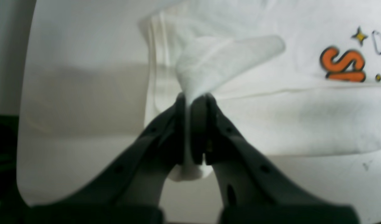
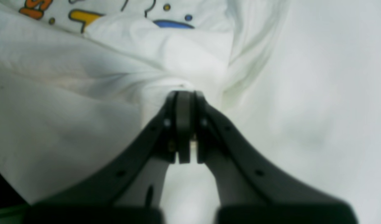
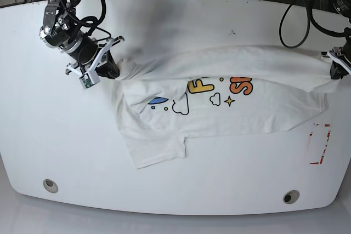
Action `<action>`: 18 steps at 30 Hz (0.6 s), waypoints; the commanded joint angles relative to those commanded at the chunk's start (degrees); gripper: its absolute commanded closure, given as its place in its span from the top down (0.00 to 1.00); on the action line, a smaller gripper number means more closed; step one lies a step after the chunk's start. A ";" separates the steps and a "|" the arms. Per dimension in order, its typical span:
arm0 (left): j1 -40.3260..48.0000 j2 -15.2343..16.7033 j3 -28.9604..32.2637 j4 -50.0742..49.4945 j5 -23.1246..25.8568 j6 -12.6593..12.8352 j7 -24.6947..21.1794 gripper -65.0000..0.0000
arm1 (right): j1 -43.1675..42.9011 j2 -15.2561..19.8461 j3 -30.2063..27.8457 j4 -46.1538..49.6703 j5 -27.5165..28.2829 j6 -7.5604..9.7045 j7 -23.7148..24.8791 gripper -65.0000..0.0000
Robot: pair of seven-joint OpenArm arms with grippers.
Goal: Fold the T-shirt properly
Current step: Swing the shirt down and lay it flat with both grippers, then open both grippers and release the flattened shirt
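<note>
Both the left gripper and right gripper pinch the T-shirt at opposite ends, mid-fold; next, I'd guess, they carry the raised edge across together.

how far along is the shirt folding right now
Early stage. Done: the top part of the T-shirt is doubled over across the print. In hand: the left gripper and right gripper each pinch an end of it. Left: the sleeve and the side folds.

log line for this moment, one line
phase: mid-fold | left gripper: shut on white printed cotton T-shirt | right gripper: shut on T-shirt | shirt: stretched between grippers, partly folded on white table
</note>
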 joint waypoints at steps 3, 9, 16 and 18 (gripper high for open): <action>1.05 0.00 -0.09 0.00 0.09 0.00 0.00 0.00 | -1.41 -1.32 0.18 -0.09 -0.26 0.00 0.00 0.03; 2.55 -0.26 -0.18 0.00 0.09 0.00 0.00 0.00 | -3.87 -1.76 0.00 -0.09 -0.26 0.00 0.00 0.04; 5.54 -1.49 -0.26 -0.09 0.18 0.00 0.00 0.00 | -6.33 -1.76 0.00 -0.26 -0.26 0.00 0.00 0.04; 6.42 -1.49 -0.26 -0.09 0.18 0.00 0.00 0.00 | -7.03 -1.76 0.00 -0.18 -0.26 0.00 0.00 0.04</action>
